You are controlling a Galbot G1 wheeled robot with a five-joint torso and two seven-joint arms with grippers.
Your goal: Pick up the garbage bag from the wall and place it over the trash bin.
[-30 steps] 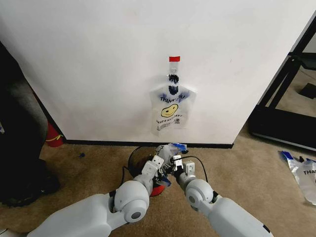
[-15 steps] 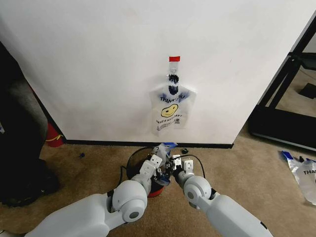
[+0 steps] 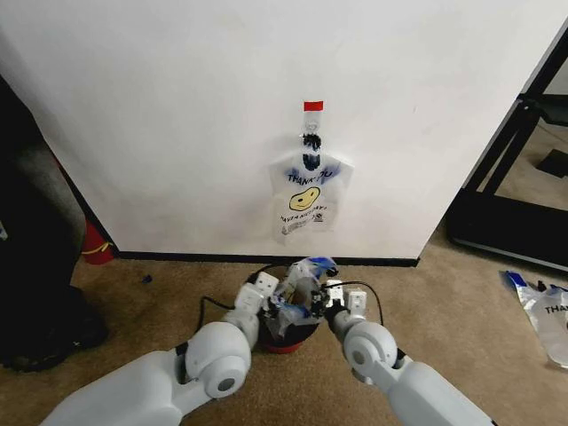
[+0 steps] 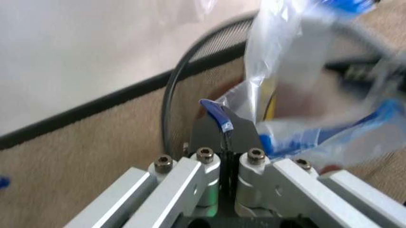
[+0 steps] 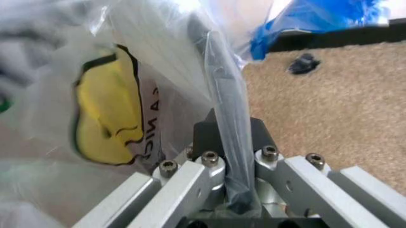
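Note:
The garbage bag [image 3: 298, 295], thin clear plastic with blue-edged handles, hangs stretched between my two grippers just above the trash bin [image 3: 286, 344], a dark mesh bin with a red base. My left gripper [image 3: 272, 297] is shut on the bag's blue edge [image 4: 219, 116], with the bin's rim [image 4: 174, 85] beyond it. My right gripper [image 3: 325, 297] is shut on a bunched fold of the bag [image 5: 228, 123]; the yellow smiley face [image 5: 108, 109] shows beside it. The bag hides most of the bin's opening.
A second bag of the same kind [image 3: 309, 200] hangs on the white wall under red tape [image 3: 313, 106]. A red cylinder [image 3: 93, 244] stands at the left wall. Another bag [image 3: 546, 311] lies on the carpet at right, near a black stand [image 3: 506, 213].
Both grippers have moved apart over the bin, the left one leftward and the right one rightward. The bag between them has spread wider above the bin's opening.

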